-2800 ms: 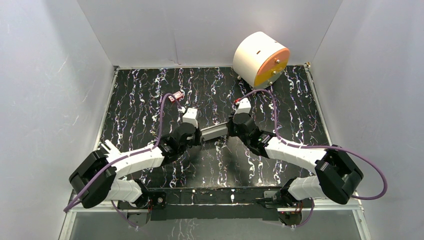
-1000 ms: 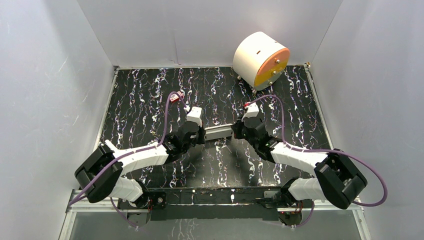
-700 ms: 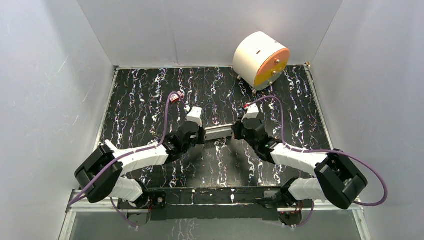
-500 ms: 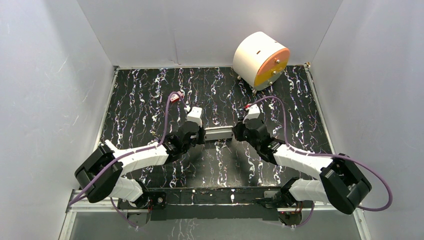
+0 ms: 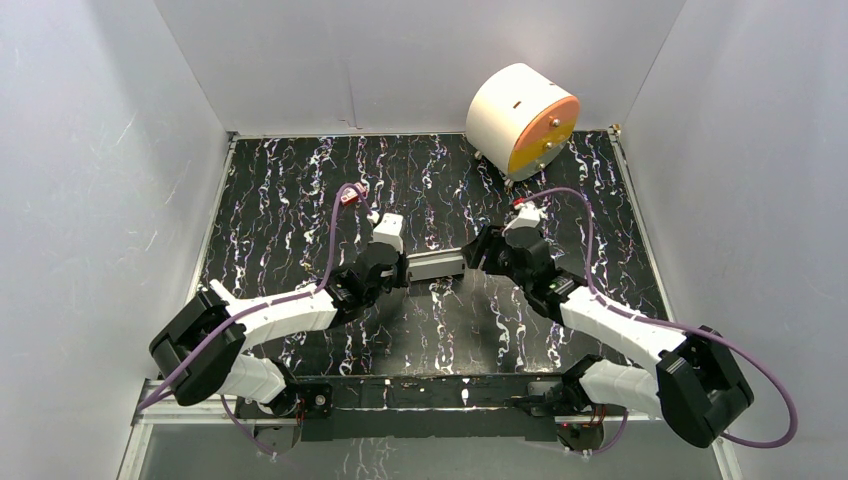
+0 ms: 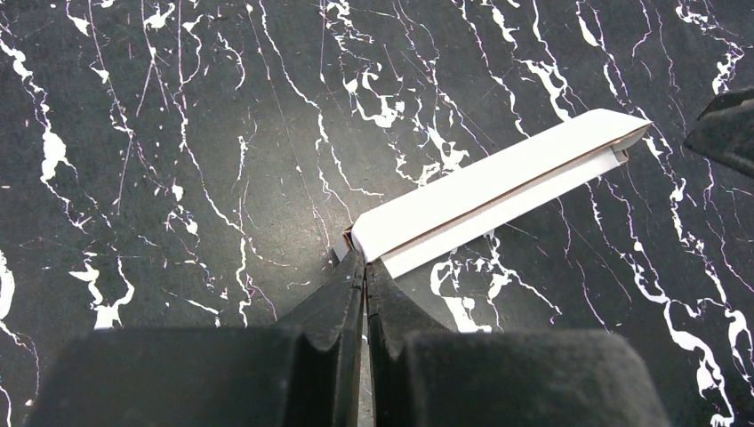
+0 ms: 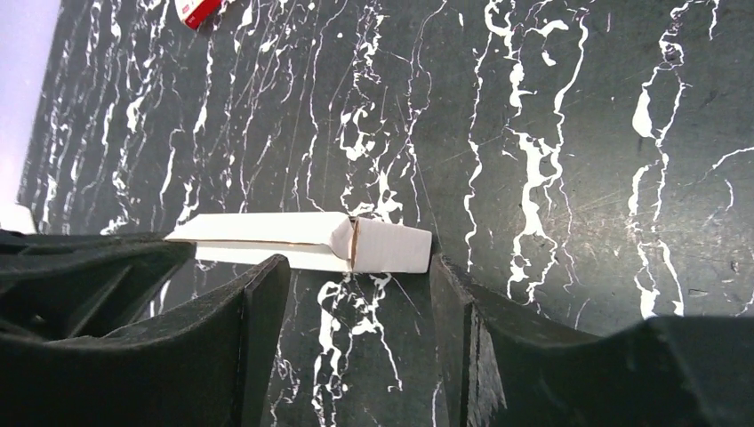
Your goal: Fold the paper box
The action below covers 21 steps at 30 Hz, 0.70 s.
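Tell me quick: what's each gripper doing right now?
Left gripper: closed, pinching one end of the box.
Right gripper: open, holding nothing, at the box's other end.

Black worktop [image 5: 280, 200], veined all over in white. Between the left pincer [image 5: 402, 270] and the right pincer [image 5: 470, 255]: the paper box [image 5: 435, 264], a long, narrow white shape. One end pinched in the left pincer's closed tips, the other just in front of the right pincer's spread fingers, apart from them. Resting on the surface or lifted off it: not clear. Beyond the left pincer, slightly to its left: a small red item [image 5: 350, 196]. Well beyond the right pincer, at the far right corner: a big white cylinder [image 5: 520, 118] with an orange face.
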Each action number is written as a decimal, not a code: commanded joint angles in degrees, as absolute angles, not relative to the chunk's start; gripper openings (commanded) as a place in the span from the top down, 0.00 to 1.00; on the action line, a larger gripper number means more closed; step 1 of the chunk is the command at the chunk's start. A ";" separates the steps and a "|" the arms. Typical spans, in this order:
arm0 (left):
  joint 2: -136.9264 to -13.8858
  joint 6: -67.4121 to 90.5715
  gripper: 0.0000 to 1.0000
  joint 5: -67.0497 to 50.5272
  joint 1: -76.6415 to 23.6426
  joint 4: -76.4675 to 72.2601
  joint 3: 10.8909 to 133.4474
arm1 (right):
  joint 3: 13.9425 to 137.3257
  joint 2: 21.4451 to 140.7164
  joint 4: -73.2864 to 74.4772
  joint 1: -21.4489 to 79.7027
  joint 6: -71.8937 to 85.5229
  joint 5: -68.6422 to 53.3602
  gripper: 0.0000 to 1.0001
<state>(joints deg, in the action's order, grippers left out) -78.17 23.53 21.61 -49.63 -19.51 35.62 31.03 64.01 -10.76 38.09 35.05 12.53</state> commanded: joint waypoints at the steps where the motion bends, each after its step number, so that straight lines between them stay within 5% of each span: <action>1: -80.24 21.53 1.00 22.27 -49.31 -10.80 33.66 | 34.18 65.12 -13.64 36.22 42.71 10.17 0.32; 11: -80.55 21.01 1.00 21.87 -49.79 -10.99 34.17 | 34.75 71.04 -19.47 34.21 49.52 7.06 0.37; 21: -80.92 20.29 1.00 22.45 -50.60 -11.10 34.58 | 30.11 72.94 -23.12 32.61 51.24 3.27 0.56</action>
<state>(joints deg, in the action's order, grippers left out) -78.35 22.09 21.67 -50.11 -19.73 35.70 31.42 72.38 -18.79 33.04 50.00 5.63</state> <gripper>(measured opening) 0.009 0.463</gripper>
